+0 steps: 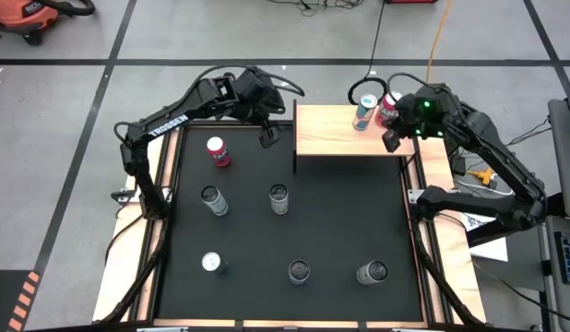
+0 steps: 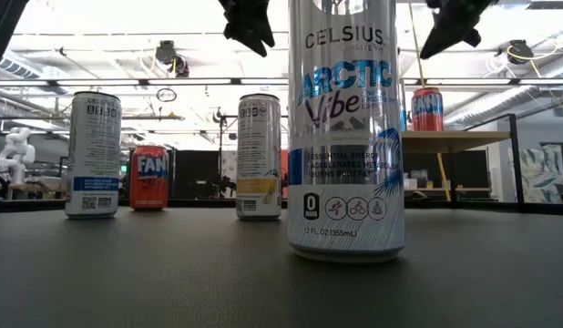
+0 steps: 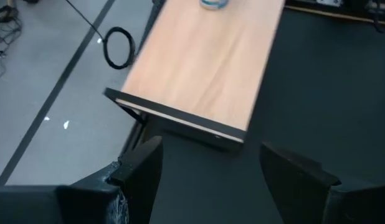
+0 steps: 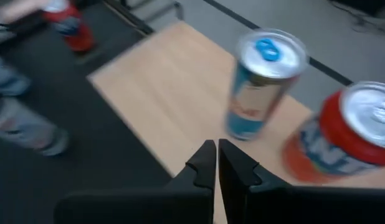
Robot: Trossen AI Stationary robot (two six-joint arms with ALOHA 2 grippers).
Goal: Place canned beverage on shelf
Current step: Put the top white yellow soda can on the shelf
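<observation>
looking down on the black mat (image 1: 350, 221) first, with the wooden shelf (image 1: 336, 138) parked at its far right corner. carrying two cans at the shelf's far right end already: a blue can (image 1: 363, 111) and right beside it a red can (image 1: 388, 107). standing loose on the mat: one red fanta can (image 1: 218, 150) plus five silver cans, none held. hovering over the mat by the shelf's left edge, left gripper (image 1: 268, 137), fingers spread wide, empty. hanging over the shelf's right end near both cans, right gripper (image 1: 392, 140), pinched fully together, nothing in it.
</observation>
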